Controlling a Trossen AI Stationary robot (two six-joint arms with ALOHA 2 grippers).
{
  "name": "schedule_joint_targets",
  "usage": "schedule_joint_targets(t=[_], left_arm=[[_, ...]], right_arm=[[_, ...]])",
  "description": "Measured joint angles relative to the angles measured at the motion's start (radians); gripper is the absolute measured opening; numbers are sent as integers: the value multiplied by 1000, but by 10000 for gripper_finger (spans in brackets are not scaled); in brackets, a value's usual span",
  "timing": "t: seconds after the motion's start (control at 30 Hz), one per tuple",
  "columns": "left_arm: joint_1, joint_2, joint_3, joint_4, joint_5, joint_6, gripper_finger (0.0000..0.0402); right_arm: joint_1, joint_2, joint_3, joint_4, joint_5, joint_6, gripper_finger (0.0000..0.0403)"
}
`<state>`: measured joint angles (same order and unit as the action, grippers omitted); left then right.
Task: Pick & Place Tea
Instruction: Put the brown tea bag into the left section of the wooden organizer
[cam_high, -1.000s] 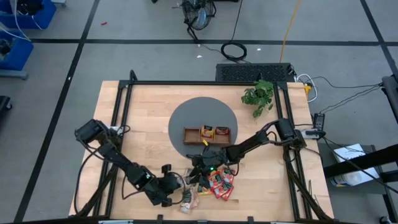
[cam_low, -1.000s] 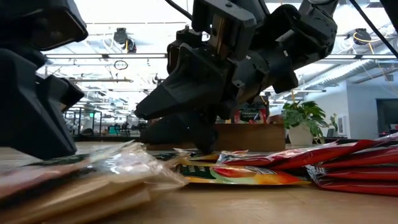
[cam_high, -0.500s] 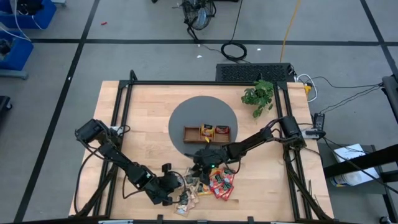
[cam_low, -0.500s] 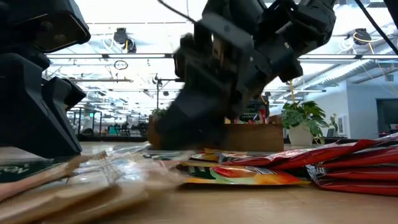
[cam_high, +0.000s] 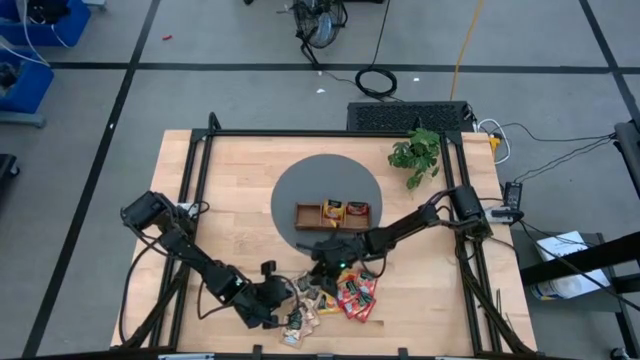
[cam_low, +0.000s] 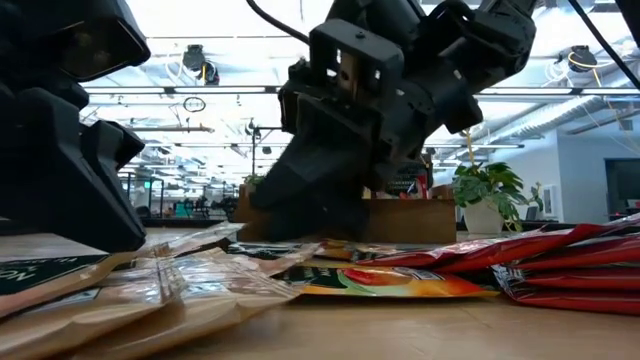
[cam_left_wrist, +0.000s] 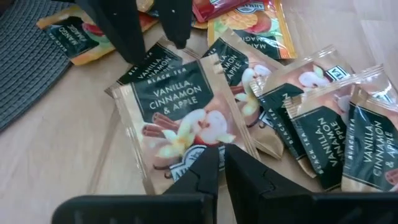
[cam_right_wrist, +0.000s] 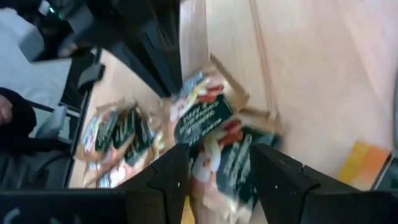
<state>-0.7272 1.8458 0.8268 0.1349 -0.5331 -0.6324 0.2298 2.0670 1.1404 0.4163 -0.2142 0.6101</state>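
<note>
Wooden surface (cam_high: 240, 180), sachets heaped at your near edge.
Your left gripper (cam_left_wrist: 221, 163) had its fingers together on a vanilla sachet (cam_left_wrist: 180, 121); your right gripper (cam_right_wrist: 214, 163), fingers apart, hung over the tea pile (cam_high: 335, 295), hiding part of it. Two sachets lay in the tray (cam_high: 308, 216).

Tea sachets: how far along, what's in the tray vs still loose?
Done: the wooden tray holds sachets in its middle and right compartments; the left one looks empty. In hand: the left hand is shut on a vanilla cinnamon apple sachet; the right hand stands open over the pile. Left: that loose pile at the table's front.
</note>
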Motion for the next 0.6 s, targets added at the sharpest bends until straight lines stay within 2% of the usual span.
schedule_joint_targets(t=[0.13, 0.3, 0.6], left_arm=[[3, 0, 0, -1, 0, 2, 35], [13, 0, 0, -1, 1, 10, 35], [42, 0, 0, 2, 2, 36, 35]], right_arm=[[-11, 0, 0, 29, -27, 7, 155], [-24, 0, 0, -36, -44, 26, 155], [-25, 0, 0, -34, -53, 25, 155]])
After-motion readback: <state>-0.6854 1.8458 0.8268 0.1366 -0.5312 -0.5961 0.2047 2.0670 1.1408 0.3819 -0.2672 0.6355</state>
